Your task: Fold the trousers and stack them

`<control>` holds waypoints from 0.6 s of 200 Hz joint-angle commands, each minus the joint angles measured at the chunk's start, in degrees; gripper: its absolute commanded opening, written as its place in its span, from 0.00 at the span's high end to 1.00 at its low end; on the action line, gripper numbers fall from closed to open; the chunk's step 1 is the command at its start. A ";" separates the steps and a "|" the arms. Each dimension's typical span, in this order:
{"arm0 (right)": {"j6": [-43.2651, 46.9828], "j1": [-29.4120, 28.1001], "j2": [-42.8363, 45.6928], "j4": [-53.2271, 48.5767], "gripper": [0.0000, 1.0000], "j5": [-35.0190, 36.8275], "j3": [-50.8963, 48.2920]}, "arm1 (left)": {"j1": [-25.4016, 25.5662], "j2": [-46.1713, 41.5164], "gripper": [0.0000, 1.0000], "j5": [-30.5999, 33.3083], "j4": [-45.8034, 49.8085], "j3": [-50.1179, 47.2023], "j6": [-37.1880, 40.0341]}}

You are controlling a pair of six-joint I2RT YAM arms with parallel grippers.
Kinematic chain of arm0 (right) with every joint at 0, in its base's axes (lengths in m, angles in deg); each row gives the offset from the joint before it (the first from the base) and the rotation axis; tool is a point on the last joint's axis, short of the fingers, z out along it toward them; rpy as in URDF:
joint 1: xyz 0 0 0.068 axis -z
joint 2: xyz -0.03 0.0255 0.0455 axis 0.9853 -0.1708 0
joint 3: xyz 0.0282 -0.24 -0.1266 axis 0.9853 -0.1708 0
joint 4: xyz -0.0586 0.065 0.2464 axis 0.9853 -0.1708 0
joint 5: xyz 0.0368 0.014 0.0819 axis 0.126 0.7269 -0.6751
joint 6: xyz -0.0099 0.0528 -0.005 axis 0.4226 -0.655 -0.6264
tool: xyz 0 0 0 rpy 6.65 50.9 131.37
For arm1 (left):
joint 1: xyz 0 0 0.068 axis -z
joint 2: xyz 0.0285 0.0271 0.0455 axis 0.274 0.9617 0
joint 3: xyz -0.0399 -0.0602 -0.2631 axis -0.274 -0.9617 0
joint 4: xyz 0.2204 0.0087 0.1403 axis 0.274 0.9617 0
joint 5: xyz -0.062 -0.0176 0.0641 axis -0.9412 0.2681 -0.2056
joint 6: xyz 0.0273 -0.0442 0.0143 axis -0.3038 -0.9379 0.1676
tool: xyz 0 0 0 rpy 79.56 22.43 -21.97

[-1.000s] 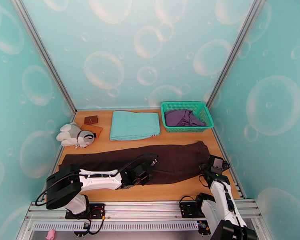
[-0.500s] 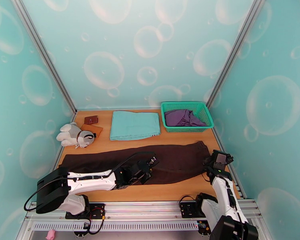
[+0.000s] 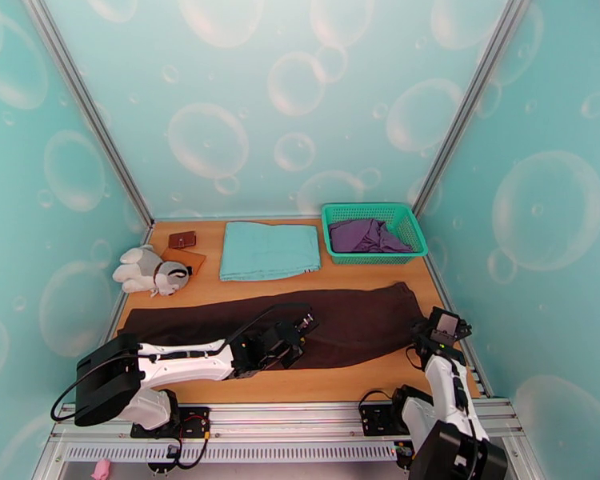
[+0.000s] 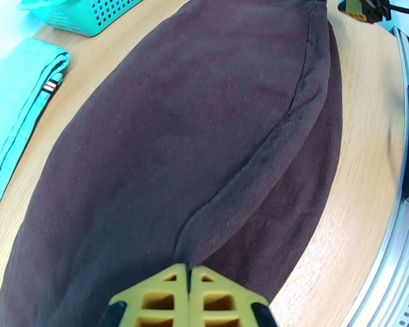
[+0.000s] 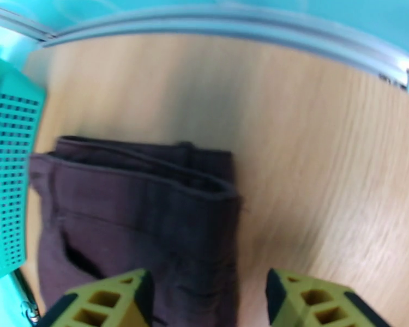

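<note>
While left jaws stay clamped on the dark brown cloth trousers (image 3: pixel 356 318), right jaws, wide, have backed off the waistband (image 5: pixel 144 181) ahead: a regrasp seems needed.

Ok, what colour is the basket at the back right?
Teal green; the basket shows best in the top external view.

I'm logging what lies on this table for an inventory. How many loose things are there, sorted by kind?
Cloth items: 3 (trousers, teal cloth, purple garment)
Basket: 1
Plush toy: 1
Small flat brown pieces: 2 (dark wallet, tan pad)
Total: 7
</note>
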 commanded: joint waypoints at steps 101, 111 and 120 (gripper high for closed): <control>1.47 2.97 -7.89 10.40 1.00 -1.87 1.52 | -0.58 0.93 1.00 -0.32 -0.73 0.73 0.44; 1.35 2.97 -7.32 10.99 1.00 -1.86 1.61 | -0.54 0.77 1.00 -0.34 -0.44 0.74 0.42; 1.40 2.97 -6.59 11.34 1.00 -1.86 1.87 | -0.58 0.54 1.00 -0.26 -0.30 0.63 0.44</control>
